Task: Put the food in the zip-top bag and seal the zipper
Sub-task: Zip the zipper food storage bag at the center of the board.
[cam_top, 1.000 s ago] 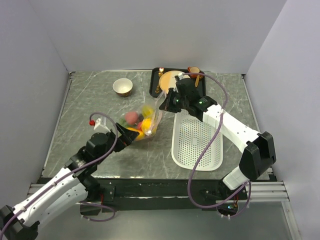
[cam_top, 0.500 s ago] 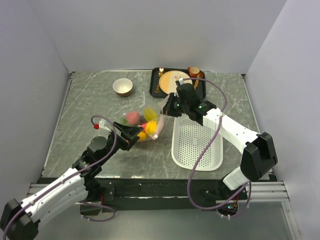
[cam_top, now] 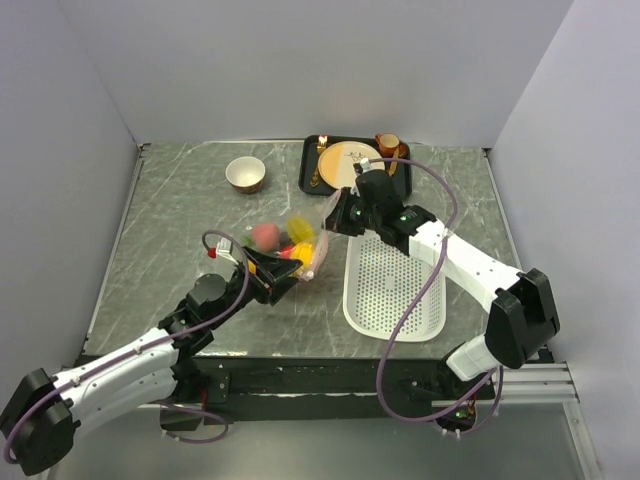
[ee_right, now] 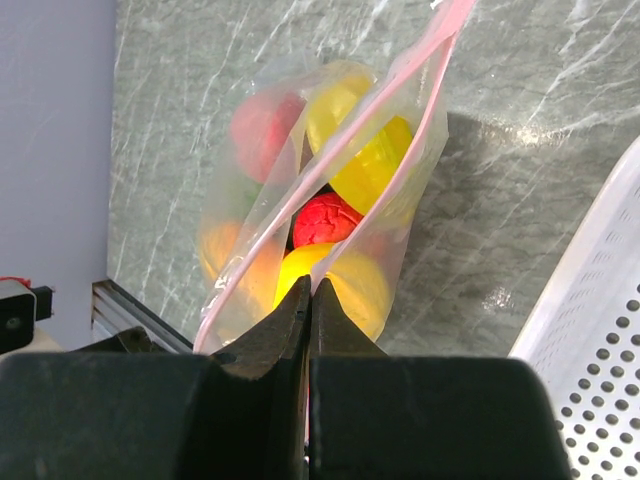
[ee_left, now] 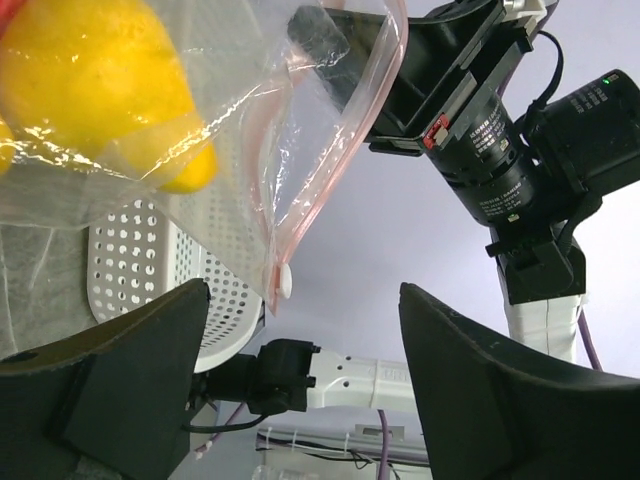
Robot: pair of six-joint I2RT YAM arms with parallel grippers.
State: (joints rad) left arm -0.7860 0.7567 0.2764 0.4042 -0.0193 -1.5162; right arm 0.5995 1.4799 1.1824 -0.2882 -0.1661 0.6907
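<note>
The zip-top bag (cam_top: 290, 245) lies mid-table, just left of the white basket (cam_top: 395, 285), with the food (ee_right: 325, 220) inside and its mouth gaping. The right gripper (ee_right: 308, 290) is clenched on the zipper (ee_right: 430, 42) at the bag's right end. The left gripper (ee_left: 303, 300) is spread wide at the bag's near side, grasping nothing.

free: bare table (cam_top: 160, 230) left of bag (cam_top: 290, 245) | blocked: basket (cam_top: 395, 285) right of bag; tray (cam_top: 307, 180), bowl (cam_top: 245, 173) behind

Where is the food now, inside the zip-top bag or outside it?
Inside: the right wrist view shows the food behind the clear plastic of the zip-top bag.
</note>
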